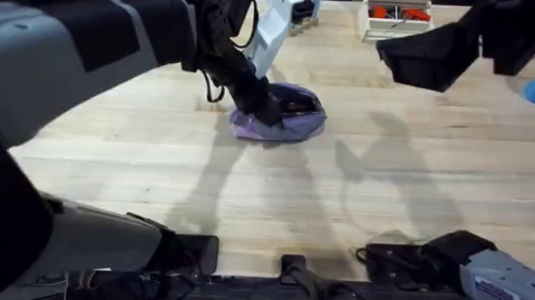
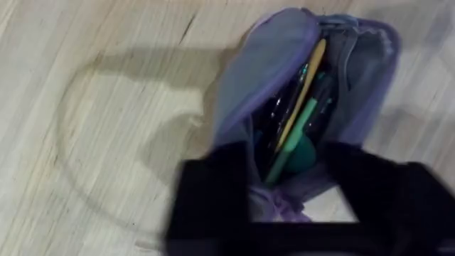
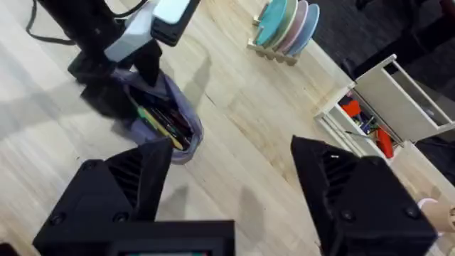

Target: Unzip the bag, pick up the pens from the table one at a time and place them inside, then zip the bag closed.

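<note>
The lilac bag (image 1: 291, 124) lies on the table (image 1: 384, 182) just beyond its middle, unzipped and gaping. Inside it in the left wrist view lie several pens: a green one (image 2: 302, 135), a yellow one (image 2: 304, 89) and darker ones. In the right wrist view the pens (image 3: 167, 124) show through the mouth of the bag (image 3: 181, 107). My left gripper (image 1: 266, 110) is open, its black fingers (image 2: 213, 203) standing either side of the bag's (image 2: 284, 57) near end. My right gripper (image 1: 432, 56) hangs high over the table's far right, open with nothing between its fingers (image 3: 121, 192).
A white organiser box (image 1: 395, 15) with red and blue items stands at the far edge, also seen as the box (image 3: 387, 107) in the right wrist view. A rack of coloured plates (image 3: 286, 25) stands beyond the bag. Bare wood surrounds the bag in front and to the right.
</note>
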